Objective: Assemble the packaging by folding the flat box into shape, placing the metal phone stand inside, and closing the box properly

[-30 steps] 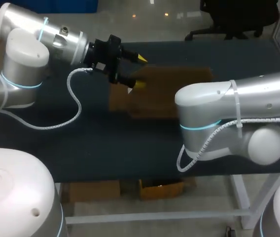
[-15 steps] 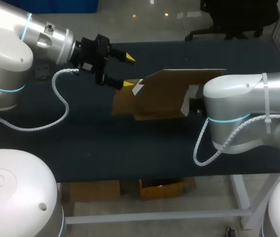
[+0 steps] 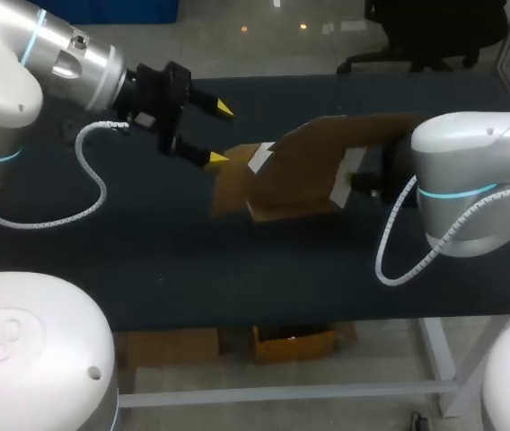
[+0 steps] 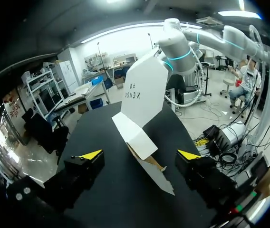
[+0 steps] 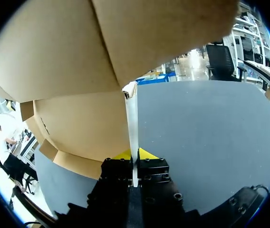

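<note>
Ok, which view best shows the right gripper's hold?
Right wrist view: the right gripper visibly pinches an edge of the box. Head view mostly hides it; in left wrist view the box covers it.

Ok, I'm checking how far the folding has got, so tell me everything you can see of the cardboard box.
The cardboard box is brown on one face, white with print on the other. It is partly unfolded: one big panel tilts up, the lower end rests on the dark table. The right jaws are shut on a thin panel edge; the left jaws stand open clear of the box.
</note>
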Available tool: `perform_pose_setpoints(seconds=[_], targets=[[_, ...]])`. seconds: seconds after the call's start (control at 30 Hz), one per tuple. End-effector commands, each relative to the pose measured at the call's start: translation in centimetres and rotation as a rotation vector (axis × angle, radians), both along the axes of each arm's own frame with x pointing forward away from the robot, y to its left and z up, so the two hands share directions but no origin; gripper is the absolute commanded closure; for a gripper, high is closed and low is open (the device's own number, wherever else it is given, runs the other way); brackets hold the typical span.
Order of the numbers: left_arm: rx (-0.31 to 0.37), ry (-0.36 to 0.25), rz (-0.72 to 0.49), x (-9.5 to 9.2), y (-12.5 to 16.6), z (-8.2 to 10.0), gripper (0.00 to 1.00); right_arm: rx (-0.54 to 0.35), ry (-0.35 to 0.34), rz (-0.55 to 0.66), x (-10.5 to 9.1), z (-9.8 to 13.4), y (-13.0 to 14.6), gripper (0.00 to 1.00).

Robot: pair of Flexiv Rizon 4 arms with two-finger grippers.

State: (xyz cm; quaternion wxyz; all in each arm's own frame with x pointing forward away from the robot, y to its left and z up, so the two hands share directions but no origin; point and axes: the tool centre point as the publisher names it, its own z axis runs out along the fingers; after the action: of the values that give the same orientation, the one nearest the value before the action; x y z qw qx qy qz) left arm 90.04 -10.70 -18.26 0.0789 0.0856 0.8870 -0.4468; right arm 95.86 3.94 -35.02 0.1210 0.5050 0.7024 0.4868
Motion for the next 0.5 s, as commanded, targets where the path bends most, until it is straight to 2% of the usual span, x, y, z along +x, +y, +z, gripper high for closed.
perform_pose_setpoints(seconds=[0.03, 0.23, 0.33, 0.37, 0.5], targets=[[0.009, 0.004, -0.007, -0.6, 1.0, 0.7, 0.00, -0.072, 0.162, 0.078, 0.0, 0.6, -0.4, 1.00], [0.044, -0.001, -0.052, -1.4, 2.0, 1.3, 0.00, -0.088, 0.245, 0.124, -0.2, 0.6, -0.6, 1.00], [0.049, 0.004, -0.061, -1.5, 2.1, 1.5, 0.00, -0.092, 0.321, 0.215, -0.2, 0.3, -0.5, 1.00], [0.049, 0.004, -0.061, -1.5, 2.1, 1.5, 0.00, -0.120, 0.340, 0.232, -0.3, 0.3, -0.5, 1.00], [0.049, 0.004, -0.061, -1.5, 2.1, 1.5, 0.00, -0.120, 0.340, 0.232, -0.3, 0.3, -0.5, 1.00]])
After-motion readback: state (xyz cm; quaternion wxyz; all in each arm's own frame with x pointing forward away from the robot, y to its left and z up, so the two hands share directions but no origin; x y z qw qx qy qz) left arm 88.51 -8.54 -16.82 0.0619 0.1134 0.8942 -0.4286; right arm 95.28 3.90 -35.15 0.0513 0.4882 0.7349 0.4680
